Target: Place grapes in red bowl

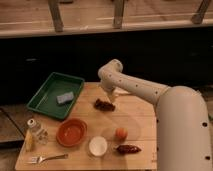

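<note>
The grapes (104, 105), a small dark reddish-brown bumpy cluster, lie on the wooden table (135, 120) near its middle. The red bowl (71, 132) sits at the front left of the table, apart from the grapes. My gripper (108, 95) hangs from the white arm just above and slightly right of the grapes.
A green tray (50, 95) holding a grey sponge (65, 97) stands at the back left. A white bowl (98, 146), an orange ball (121, 133) and a dark red sausage-like item (128, 149) lie near the front. A fork (47, 158) and small bottles (34, 132) are at the front left.
</note>
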Robot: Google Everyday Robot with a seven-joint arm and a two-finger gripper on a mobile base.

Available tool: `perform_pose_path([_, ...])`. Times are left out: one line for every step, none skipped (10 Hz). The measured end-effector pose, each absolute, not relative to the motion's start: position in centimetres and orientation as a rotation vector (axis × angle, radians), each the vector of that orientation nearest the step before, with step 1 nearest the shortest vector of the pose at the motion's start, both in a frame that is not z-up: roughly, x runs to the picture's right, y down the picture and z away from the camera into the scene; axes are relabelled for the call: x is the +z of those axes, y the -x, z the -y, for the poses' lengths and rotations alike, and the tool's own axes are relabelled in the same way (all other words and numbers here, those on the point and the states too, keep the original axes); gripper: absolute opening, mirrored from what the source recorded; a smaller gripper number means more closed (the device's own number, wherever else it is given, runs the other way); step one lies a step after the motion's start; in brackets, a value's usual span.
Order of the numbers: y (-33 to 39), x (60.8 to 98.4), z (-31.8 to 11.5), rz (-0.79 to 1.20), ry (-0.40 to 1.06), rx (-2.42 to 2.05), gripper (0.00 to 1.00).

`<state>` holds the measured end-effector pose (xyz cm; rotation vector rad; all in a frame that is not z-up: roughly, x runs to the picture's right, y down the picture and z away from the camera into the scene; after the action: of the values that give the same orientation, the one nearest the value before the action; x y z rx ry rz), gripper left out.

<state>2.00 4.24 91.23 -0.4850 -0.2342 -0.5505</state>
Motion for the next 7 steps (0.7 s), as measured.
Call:
perform_pose_path([-1.9, 91.2, -4.9, 0.241, 0.517, -0.53, 0.8])
perform_pose_path([-1.7, 91.1, -5.4, 0.249, 0.532, -0.508, 0.8])
perform_pose_path([-1.8, 90.9, -6.1, 0.255, 0.553, -0.483, 0.8])
perform_pose_path([-1.7, 90.8, -6.9, 0.264, 0.566, -0.459, 0.8])
perform_pose_path([-1.2, 90.8, -7.5, 0.273, 0.574, -0.446, 0.8])
perform_pose_path([-0.8, 91.0, -8.0, 0.279, 0.58, -0.439, 0.8])
perform_pose_path([-0.6, 91.4, -8.6, 0.283, 0.587, -0.432, 0.8])
